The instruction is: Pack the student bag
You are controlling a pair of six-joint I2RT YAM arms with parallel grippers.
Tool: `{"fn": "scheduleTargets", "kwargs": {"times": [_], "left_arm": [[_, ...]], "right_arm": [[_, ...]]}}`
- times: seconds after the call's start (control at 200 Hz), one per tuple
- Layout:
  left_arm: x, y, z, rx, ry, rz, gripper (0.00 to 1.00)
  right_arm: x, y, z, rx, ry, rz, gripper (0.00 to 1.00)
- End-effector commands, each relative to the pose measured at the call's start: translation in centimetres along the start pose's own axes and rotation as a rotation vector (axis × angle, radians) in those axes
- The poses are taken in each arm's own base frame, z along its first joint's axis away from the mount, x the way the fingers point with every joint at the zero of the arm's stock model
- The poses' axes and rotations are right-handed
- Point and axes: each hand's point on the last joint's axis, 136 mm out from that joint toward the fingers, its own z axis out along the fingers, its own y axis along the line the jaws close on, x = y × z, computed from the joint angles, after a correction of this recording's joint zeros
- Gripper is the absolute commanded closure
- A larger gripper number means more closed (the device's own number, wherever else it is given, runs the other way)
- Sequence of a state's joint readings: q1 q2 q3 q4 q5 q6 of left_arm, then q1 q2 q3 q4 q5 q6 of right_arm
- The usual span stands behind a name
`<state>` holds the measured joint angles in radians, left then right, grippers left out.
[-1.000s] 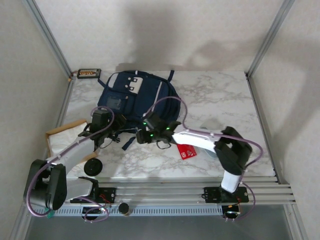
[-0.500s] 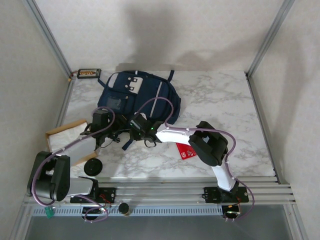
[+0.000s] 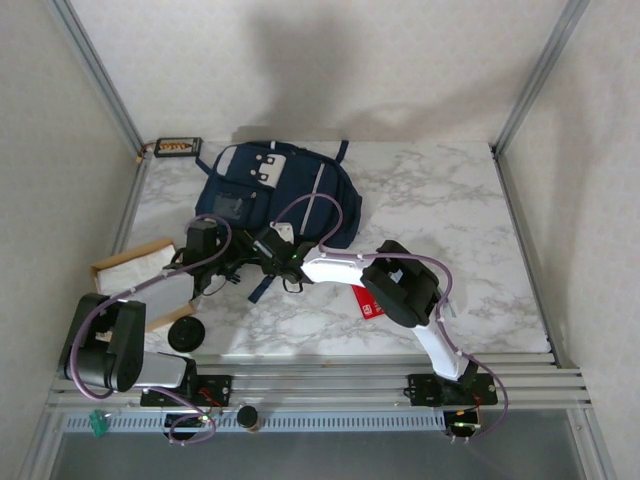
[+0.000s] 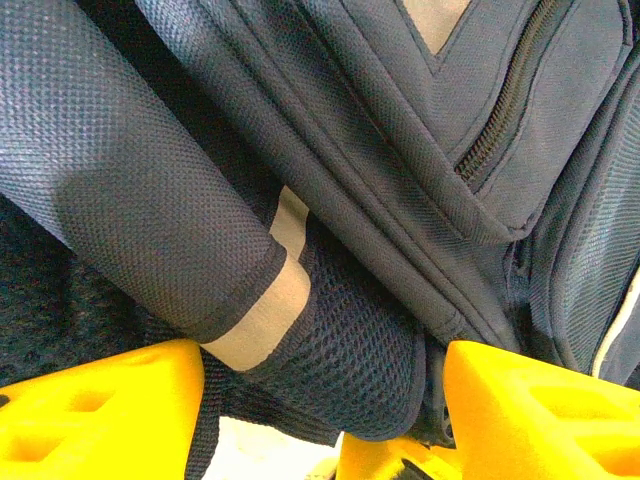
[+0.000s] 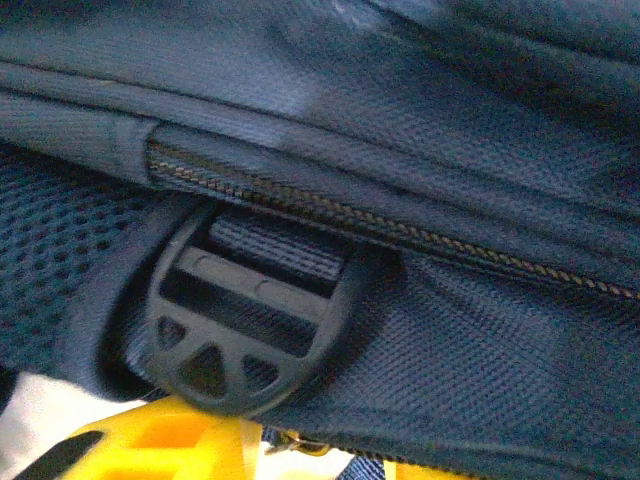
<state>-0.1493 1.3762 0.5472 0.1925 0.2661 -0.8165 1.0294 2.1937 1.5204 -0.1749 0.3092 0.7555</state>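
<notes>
top external
- Item: the student bag [image 3: 275,195], lying flat at the far left-centre of the table [image 3: 450,210], front pocket up.
- Long axis: appears to run away from the arms, slightly skewed; not certain.
- left gripper [image 3: 222,268]: at the bag's near-left edge.
- right gripper [image 3: 268,245]: at the same near edge, just beside the left one, with its arm reaching in from the right.
- Bearing: the bag lies beyond both sets of jaws, away from the bases; neither arm is clearly nearer.

left wrist
- Fingers [image 4: 100,405]: yellow and standing well apart.
- Between them: the end of a mesh strap [image 4: 350,350] with a pale band, filling the gap.
- Jaw state: apart around fabric; cannot tell whether they pinch it.

right wrist
- Ahead: black buckle [image 5: 240,320] on webbing, close under a zip line [image 5: 400,235] that runs left to right.
- Fingers [image 5: 170,440]: two yellow tips, one just below the buckle, the other's edge to its right at the bottom of the view.
- Jaw state: cannot tell.
- Judgement: a grip here calls for the jaws to straddle the seam below the zip.
</notes>
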Motion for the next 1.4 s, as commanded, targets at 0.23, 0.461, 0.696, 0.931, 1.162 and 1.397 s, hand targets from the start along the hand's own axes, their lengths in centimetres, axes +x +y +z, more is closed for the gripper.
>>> {"fn": "scheduleTargets", "kwargs": {"times": [0.23, 0.461, 0.696, 0.931, 1.162, 1.397], "left_arm": [[0.3, 2.2, 0.6, -0.058, -0.003, -0.033, 0.35], [-1.7, 2.7, 1.1, -0.095, -0.066, -0.042, 0.45], [-4.5, 3.7, 1.8, -0.123, -0.114, -0.067, 0.55], [-7.3, 3.8, 2.7, -0.135, -0.128, -0.047, 0.58], [-5.7, -0.5, 1.1, 0.036, -0.049, -0.046, 0.39], [0.6, -3.6, -3.2, 0.17, -0.001, -0.171, 0.32]], "right_arm": [[-2.4, -0.3, -0.7, 0.038, -0.091, -0.049, 0.85], [-2.1, -1.3, -3.7, 0.014, -0.088, -0.084, 1.0], [-1.2, -4.1, -6.4, 0.056, -0.085, -0.092, 1.0], [0.6, -6.2, -8.5, 0.008, -0.009, -0.06, 1.0], [0.6, -4.4, -9.7, -0.077, 0.02, -0.079, 1.0], [0.6, -3.3, -10.3, -0.13, 0.043, -0.07, 1.0]]}}
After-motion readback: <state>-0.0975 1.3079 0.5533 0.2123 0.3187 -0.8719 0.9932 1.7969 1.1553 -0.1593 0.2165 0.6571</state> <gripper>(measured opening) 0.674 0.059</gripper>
